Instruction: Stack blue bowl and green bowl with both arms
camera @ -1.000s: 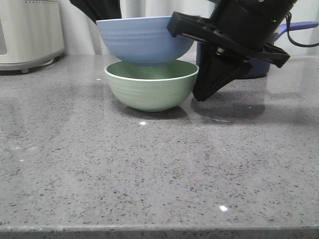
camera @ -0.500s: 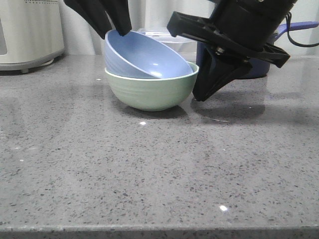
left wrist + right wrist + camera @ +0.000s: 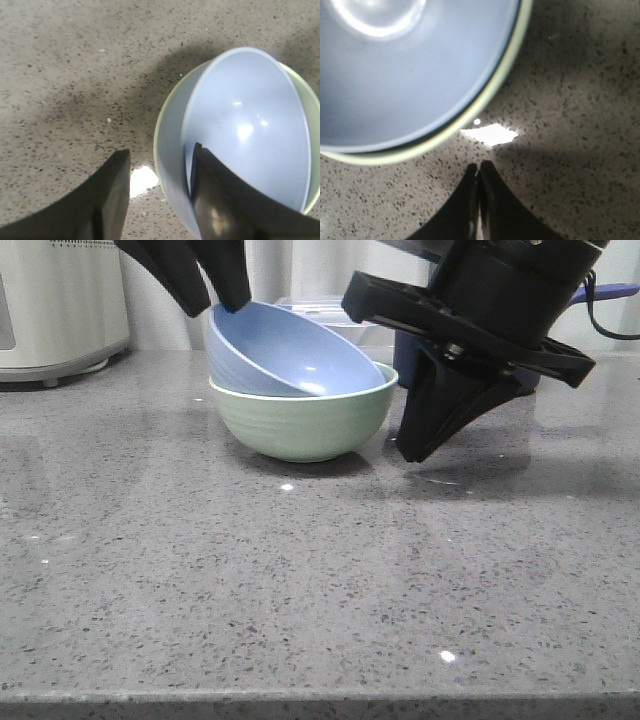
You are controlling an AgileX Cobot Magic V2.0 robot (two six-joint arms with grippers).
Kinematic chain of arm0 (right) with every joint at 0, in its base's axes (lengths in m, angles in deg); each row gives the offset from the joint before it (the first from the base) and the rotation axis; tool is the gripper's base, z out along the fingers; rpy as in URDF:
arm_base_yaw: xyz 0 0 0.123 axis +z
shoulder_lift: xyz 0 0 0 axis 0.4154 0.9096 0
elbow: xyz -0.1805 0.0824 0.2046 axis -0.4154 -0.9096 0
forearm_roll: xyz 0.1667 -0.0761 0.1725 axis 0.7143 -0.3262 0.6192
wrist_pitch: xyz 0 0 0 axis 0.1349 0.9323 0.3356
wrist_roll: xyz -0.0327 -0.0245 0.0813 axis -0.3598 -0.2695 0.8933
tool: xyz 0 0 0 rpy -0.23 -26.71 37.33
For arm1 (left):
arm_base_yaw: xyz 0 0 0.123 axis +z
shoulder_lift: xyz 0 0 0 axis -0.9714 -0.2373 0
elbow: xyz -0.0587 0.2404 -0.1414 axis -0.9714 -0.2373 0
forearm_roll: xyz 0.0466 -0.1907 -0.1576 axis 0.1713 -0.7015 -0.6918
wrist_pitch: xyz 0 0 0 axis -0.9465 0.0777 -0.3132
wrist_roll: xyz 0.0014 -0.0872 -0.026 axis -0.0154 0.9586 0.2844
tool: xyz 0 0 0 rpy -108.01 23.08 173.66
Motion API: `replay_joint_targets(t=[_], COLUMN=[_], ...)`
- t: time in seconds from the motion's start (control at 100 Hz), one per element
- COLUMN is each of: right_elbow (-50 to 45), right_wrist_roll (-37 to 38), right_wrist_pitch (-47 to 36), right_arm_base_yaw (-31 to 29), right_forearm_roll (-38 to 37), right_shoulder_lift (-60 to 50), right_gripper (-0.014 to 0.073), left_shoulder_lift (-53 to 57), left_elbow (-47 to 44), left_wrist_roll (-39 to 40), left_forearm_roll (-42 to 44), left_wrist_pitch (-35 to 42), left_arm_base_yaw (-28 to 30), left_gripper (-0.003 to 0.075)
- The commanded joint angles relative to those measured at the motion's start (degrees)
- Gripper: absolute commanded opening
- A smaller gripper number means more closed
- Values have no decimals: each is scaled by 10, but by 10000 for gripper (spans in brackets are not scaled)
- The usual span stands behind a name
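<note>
The pale blue bowl (image 3: 285, 350) lies tilted inside the mint-green bowl (image 3: 300, 425), which stands on the grey counter; its raised rim is on the left. My left gripper (image 3: 216, 302) is open above that raised rim. In the left wrist view the left gripper (image 3: 160, 150) straddles the rim of the blue bowl (image 3: 250, 125), with one finger (image 3: 220, 200) inside it; the green bowl's (image 3: 161, 120) rim shows around it. My right gripper (image 3: 412, 455) is shut and empty, its tip close above the counter just right of the green bowl. In the right wrist view the right gripper (image 3: 479, 165) is beside the green rim (image 3: 485, 97), apart from it.
A white appliance (image 3: 55, 300) stands at the back left. A dark navy saucepan (image 3: 408, 352) with a handle (image 3: 610, 290) sits behind my right arm. A clear container (image 3: 330, 312) is behind the bowls. The counter's front edge (image 3: 320, 702) runs along the bottom.
The blue bowl, held level above the green bowl earlier, now lies tilted inside it. My left gripper has opened. My right gripper shifted slightly right.
</note>
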Motion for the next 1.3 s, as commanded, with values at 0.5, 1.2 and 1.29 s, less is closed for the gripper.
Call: replay_joint_targets(t=[0.5, 1.2, 1.29], right_elbow=[14, -207, -233], right_wrist_roll=[-4, 6, 6], right_wrist_pitch=[5, -111, -116], right_arm_base_yaw=[-50, -107, -128], right_forearm_roll=[-24, -59, -59], right_shoulder_lift=[-123, -380, -414], right_gripper=[11, 11, 11], left_shoulder_lift=[258, 649, 700], left_elbow=[-246, -595, -628], left_wrist_roll=[41, 46, 46], left_forearm_roll=[58, 89, 92], left_wrist_pitch=[170, 294, 295], left_arm_base_yaw=[35, 153, 162], left_gripper=[282, 162, 41])
